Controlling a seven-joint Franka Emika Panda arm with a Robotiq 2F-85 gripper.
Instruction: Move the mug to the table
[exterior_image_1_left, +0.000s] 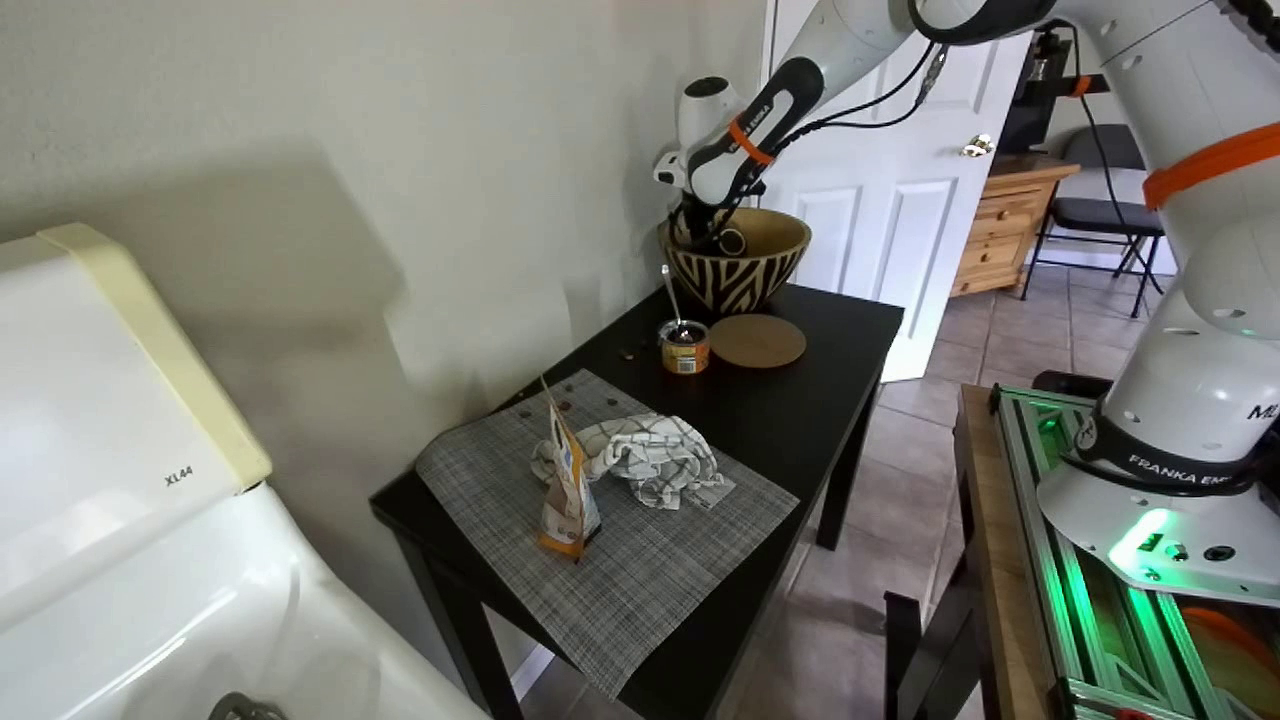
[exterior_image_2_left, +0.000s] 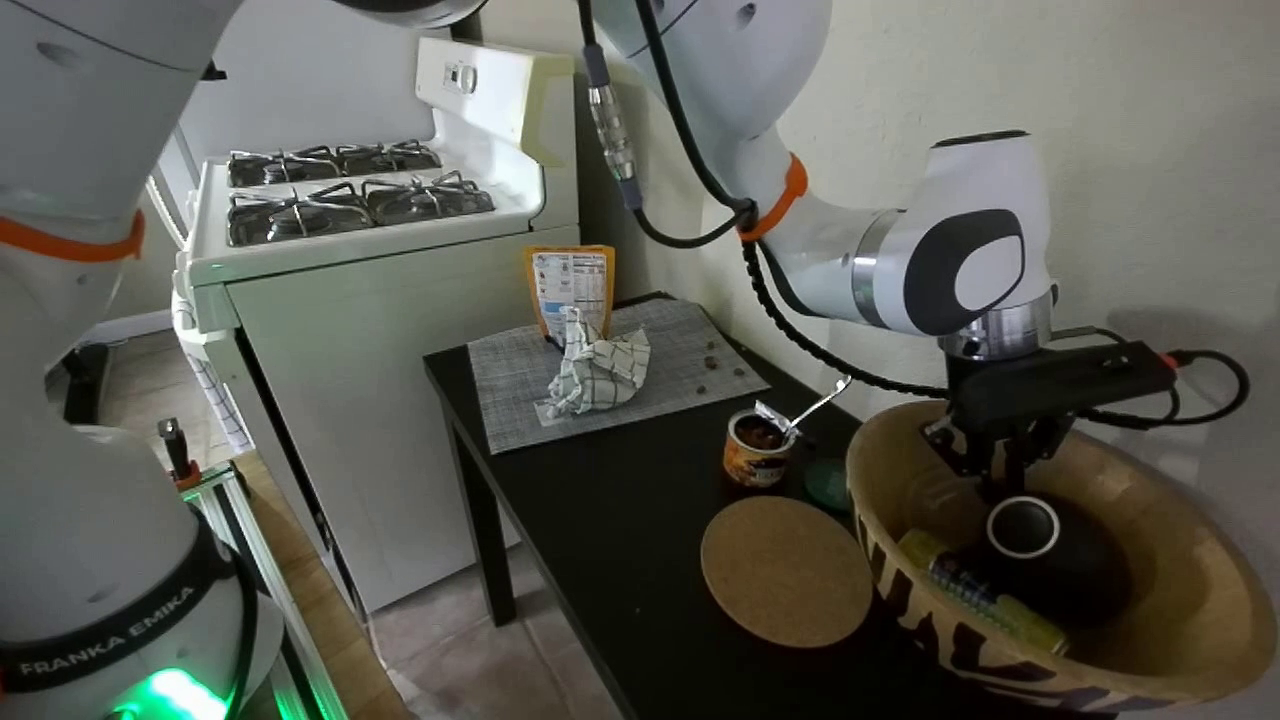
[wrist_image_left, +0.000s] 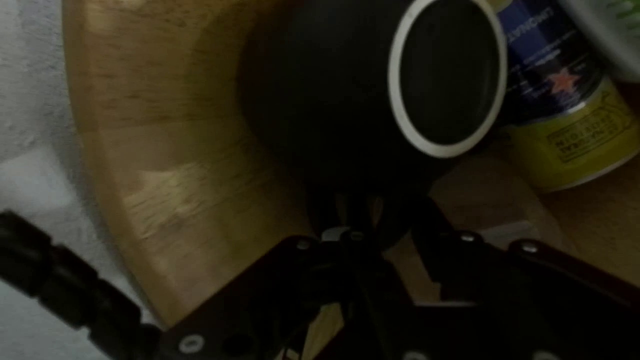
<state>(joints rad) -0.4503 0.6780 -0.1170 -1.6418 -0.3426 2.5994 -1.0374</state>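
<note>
The mug (wrist_image_left: 320, 90) is near-black and rounded with a pale ring at one end. It is tilted inside the striped bowl (exterior_image_1_left: 740, 280). The mug's pale ring also shows in both exterior views (exterior_image_1_left: 732, 241) (exterior_image_2_left: 1023, 528). My gripper (wrist_image_left: 382, 220) reaches down into the bowl, its fingers close together at the mug's handle and seemingly shut on it; the contact is very dark. The gripper also shows in both exterior views (exterior_image_1_left: 706, 240) (exterior_image_2_left: 1002, 480). The black table (exterior_image_1_left: 840, 340) bears the bowl at its end, with a grey placemat (exterior_image_1_left: 680, 570) at the opposite end.
A yellow and blue can (wrist_image_left: 565, 110) lies in the bowl by the mug. Beside the bowl are a cork disc (exterior_image_2_left: 787, 572) and a jar with a spoon (exterior_image_1_left: 685, 353). A checked cloth (exterior_image_1_left: 655, 455) and an orange pouch (exterior_image_1_left: 570, 490) are on the placemat. The wall runs behind.
</note>
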